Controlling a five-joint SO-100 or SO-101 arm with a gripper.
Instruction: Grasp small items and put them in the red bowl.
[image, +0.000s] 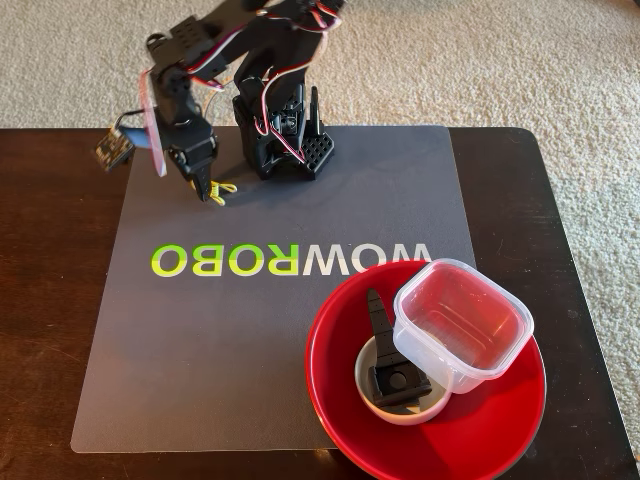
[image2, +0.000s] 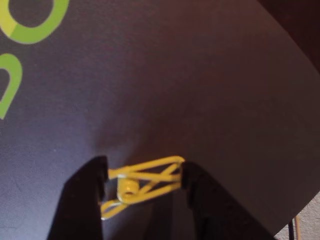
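Item in hand: a single yellow wire clip with a coil spring, lying on the grey mat (image: 250, 340) near its far edge, close beside the arm's base in the fixed view. Your gripper (image2: 143, 181) stands over it with one finger on each side; in the wrist view the dark fingertips (image2: 95, 172) touch or nearly touch the two ends of the clip, so the jaws are closed about the clip, though whether it is pinched firmly enough to lift cannot be told. Long axis of the clip: it runs straight across from one finger to the other, so you are squeezing the clip end to end and not across its narrow width; judge that grip as liable to buckle or slip. Destination: the red bowl (image: 480, 430), at the near right of the mat in the fixed view, well apart from the gripper and diagonally across the mat's lettering. Already inside it: a small white bowl (image: 400, 408) holding a black plastic bracket (image: 385, 350), and a clear square plastic tub (image: 462, 325) resting on the rim side.
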